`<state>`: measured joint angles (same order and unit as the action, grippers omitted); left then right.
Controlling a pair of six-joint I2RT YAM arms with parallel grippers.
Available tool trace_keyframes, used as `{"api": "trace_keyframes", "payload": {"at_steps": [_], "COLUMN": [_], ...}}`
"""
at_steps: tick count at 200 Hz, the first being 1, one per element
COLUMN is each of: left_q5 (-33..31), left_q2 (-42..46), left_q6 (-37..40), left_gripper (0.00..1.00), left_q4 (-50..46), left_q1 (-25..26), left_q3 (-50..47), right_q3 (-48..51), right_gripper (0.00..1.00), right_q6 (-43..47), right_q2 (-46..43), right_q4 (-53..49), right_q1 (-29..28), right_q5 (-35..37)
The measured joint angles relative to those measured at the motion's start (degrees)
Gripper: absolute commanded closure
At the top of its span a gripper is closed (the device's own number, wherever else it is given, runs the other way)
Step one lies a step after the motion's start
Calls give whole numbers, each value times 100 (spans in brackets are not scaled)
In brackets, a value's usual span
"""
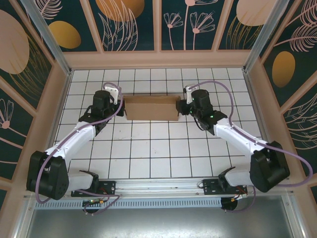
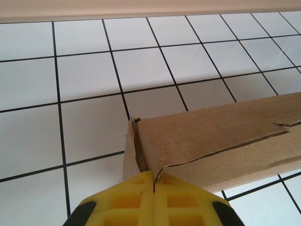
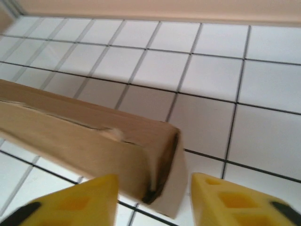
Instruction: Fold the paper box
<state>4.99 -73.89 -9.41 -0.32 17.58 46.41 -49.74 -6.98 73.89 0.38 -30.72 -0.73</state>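
- The paper box lies toward the far edge of the tiled surface, midway between its left and right edges. It is already a long, shallow shape.
- The left gripper has its jaws fully together, pressed at the box's near left corner. We cannot tell whether a flap edge is pinched.
- The right gripper has its jaws parted, straddling the right end and holding nothing.
- We judge the ends are being closed. Next, the right jaws should press that end flap home while the left braces.
- The far frame rail is near, limiting room behind.
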Motion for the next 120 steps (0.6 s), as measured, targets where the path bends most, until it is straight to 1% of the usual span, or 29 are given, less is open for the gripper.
{"api": "trace_keyframes", "payload": {"at_steps": [17, 38, 58, 77, 104, 120], "left_q5": [-4, -15, -17, -17, -15, -15], "left_q2": [0, 0, 0, 2, 0, 2], "left_q6": [17, 42, 46, 44, 44, 42], "left_gripper": [100, 100, 100, 100, 100, 100], "left_q4": [-2, -26, -33, -33, -31, -31], "left_q1": [2, 7, 7, 7, 9, 11], "left_q3": [0, 11, 13, 13, 13, 13], "right_q3": [-2, -166, -590, -966, -1167, -1167], "right_gripper": [48, 48, 49, 50, 57, 64], "right_q6": [-101, -481, -879, -1141, -1335, -1410], "right_q2": [-341, -463, -125, 323, 782, 935], "right_q4": [4, 15, -101, -203, -369, -474], "right_q1": [79, 411, 671, 691, 619, 564], "right_q5": [-402, -809, -890, -903, -881, -874]}}
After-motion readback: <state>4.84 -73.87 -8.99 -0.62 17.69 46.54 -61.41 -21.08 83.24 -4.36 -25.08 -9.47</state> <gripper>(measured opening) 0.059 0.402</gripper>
